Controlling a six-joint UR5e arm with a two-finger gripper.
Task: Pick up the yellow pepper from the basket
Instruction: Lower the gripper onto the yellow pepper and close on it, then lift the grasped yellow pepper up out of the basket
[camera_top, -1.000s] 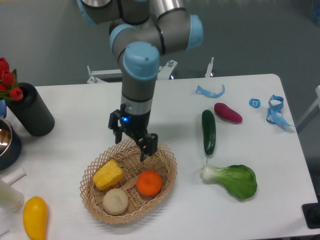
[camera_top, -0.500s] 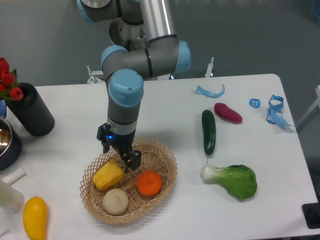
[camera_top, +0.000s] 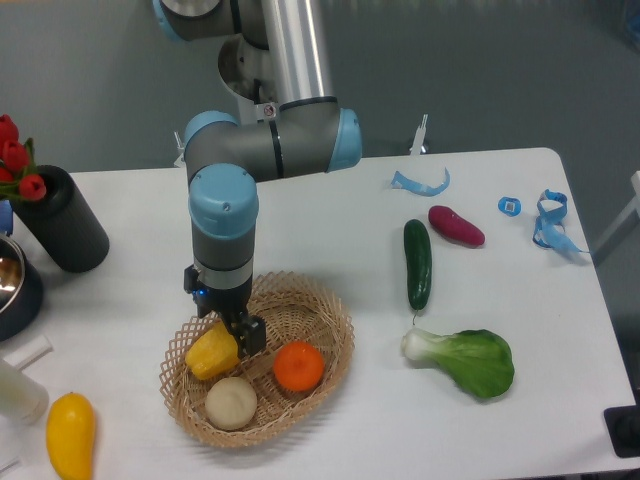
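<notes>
Yellow pepper (camera_top: 212, 351) in basket (camera_top: 322, 362) — fingers (camera_top: 250, 337) spread open, straddling its top, not clamped.

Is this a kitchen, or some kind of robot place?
Probably a robot lab or test bench, not a kitchen. A robot arm's gripper reaches over the yellow pepper in the basket, and loose vegetables like a cucumber lie on a plain white table.

My arm reaches down from the upper left, elbow bent, forearm running left, wrist turned straight downward. My gripper (camera_top: 228, 331) points at the surface below, its dark fingers (camera_top: 247, 336) spread apart. A small blue light glows on the wrist just above them.
</notes>
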